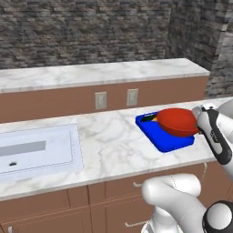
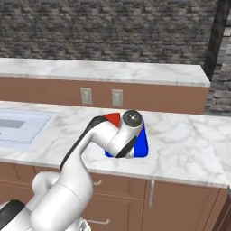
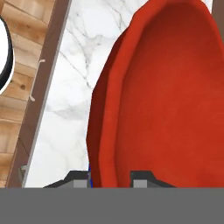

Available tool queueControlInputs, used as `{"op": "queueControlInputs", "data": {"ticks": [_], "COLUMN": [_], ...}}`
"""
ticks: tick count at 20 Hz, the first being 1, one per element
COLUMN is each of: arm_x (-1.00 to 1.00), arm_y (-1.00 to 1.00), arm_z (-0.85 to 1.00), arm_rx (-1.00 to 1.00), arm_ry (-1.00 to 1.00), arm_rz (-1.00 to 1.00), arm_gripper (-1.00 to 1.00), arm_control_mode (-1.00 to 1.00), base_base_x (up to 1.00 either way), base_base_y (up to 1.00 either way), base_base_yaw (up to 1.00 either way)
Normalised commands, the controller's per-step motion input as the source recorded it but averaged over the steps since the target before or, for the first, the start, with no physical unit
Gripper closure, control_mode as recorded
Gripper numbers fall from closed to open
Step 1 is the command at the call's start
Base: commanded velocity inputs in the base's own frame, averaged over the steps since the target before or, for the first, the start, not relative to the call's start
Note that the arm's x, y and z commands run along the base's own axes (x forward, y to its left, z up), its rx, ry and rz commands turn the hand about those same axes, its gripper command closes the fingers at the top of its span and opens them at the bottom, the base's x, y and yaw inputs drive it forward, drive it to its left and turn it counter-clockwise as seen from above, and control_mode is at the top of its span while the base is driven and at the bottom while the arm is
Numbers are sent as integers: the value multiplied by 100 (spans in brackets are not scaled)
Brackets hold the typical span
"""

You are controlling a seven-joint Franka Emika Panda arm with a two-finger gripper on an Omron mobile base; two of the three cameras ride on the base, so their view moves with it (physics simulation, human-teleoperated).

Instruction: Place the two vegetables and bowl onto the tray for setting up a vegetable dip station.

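Hand view: red bowl (image 3: 166,92) looms close, tilted, its rim running down between the two dark finger tips, one on each side of the wall; claw (image 3: 110,178) closed on the bowl's rim. A sliver of blue shows just beside the left tip. Marble desk (image 3: 70,87) lies behind the bowl, wooden cabinet fronts beyond its edge. Left base view: bowl (image 1: 178,121) sits tilted above the blue tray (image 1: 164,139), open side facing up, covering the tray's far right part; whether it touches the tray floor I cannot tell. At the tray's far left corner, just beside the bowl's edge, a bit of orange carrot (image 1: 155,119) and a dark green vegetable (image 1: 146,119) peek out, both inside the tray's rim, mostly hidden by the bowl. Arm's wrist comes in from the right, hand at the bowl's right edge; claw (image 1: 199,124) itself hard to make out from this side. Tray rests on the marble desk (image 1: 109,145) near its front edge, right of centre. Sink (image 1: 36,150) set into the desk, well apart to the left. Two wall outlets (image 1: 116,98) on the brown panel behind, a second marble ledge above it, dark brick wall further back. Right base view: arm's elbow and wrist cover most of the tray (image 2: 142,143); a red wedge of bowl (image 2: 113,119) shows above the forearm.
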Motion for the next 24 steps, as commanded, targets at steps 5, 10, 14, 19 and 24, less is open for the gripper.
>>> {"op": "queueControlInputs", "data": {"ticks": [5,10,14,19,24], "arm_x": [0,0,0,24,67], "arm_y": [0,0,0,0,3], "arm_z": [0,0,0,-10,-34], "arm_rx": [0,0,0,0,0], "arm_ry": [0,0,0,0,0], "arm_rz": [0,0,0,0,0], "arm_gripper": [100,100,100,100,100], "arm_control_mode": [100,100,100,-100,-100], "base_base_x": [36,61,55,26,0], "base_base_y": [-12,2,5,0,0], "base_base_yaw": [-4,-1,0,0,0]}}
